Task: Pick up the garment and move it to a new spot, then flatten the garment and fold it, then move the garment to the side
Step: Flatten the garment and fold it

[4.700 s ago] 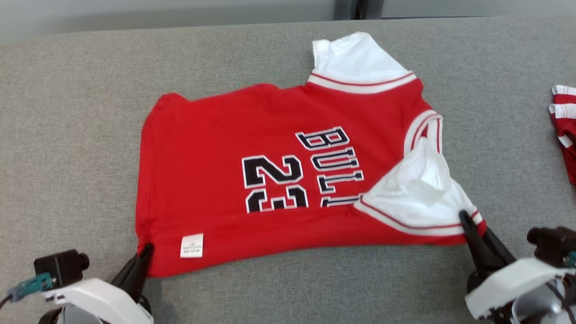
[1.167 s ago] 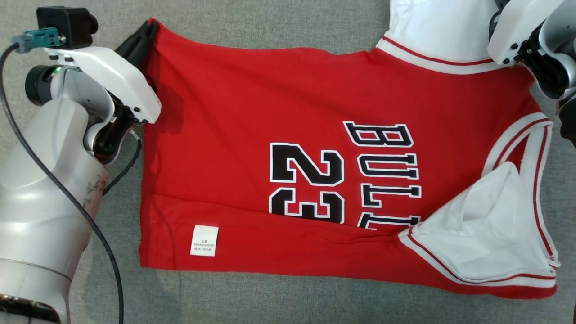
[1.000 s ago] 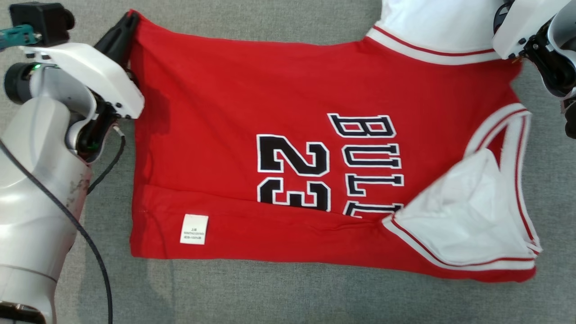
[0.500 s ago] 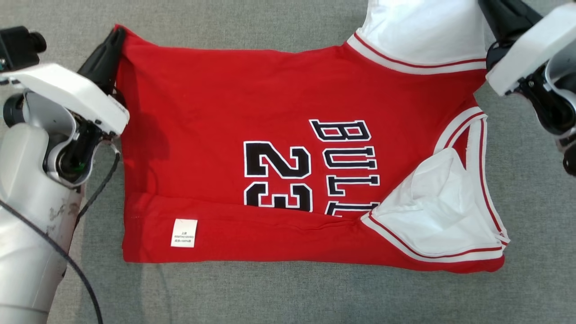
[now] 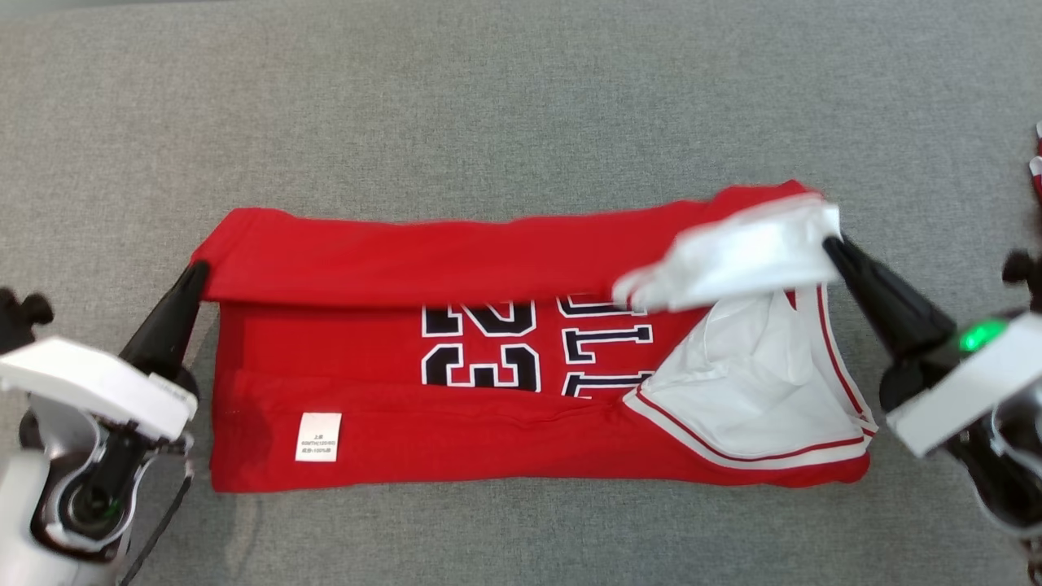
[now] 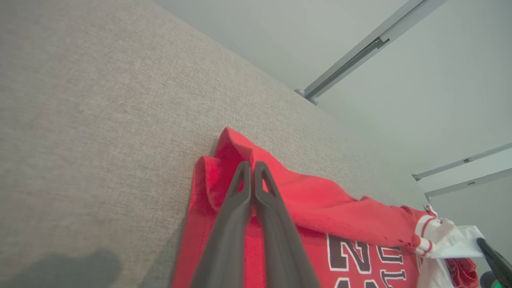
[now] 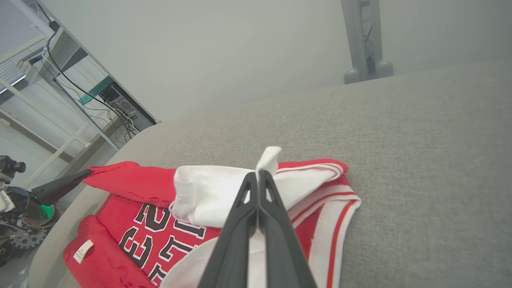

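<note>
Head view: my left gripper (image 5: pixel 198 273) has its two dark fingers pressed together on the far hem-end corner of the red cotton basketball jersey with white sleeves and black lettering (image 5: pixel 488 423). My right gripper (image 5: pixel 830 244) is pinched the same way on the far white sleeve (image 5: pixel 733 252), which looks blurred. The jersey lies on the grey woven table covering (image 5: pixel 488 106) with its long axis running side to side in front of me, hem toward my left and sleeves toward my right. Its far edge is doubled over toward me between my two grippers and hides the upper part of the black-and-white numerals (image 5: pixel 480 346). The near edge is folded up over the body, with a small white care label (image 5: pixel 317 437) near its left end. The near sleeve (image 5: pixel 757 391) lies flat beside the lettering.

Left wrist view: my fingers (image 6: pixel 240 188) meet at the tips with a fold of red cloth squeezed between them. The doubled edge runs away toward the sleeve end.

Right wrist view: my fingers (image 7: pixel 244 200) are closed on white sleeve fabric, and a tab of it sticks up past the tips. The red body stretches off to the left, where the label shows.
</note>
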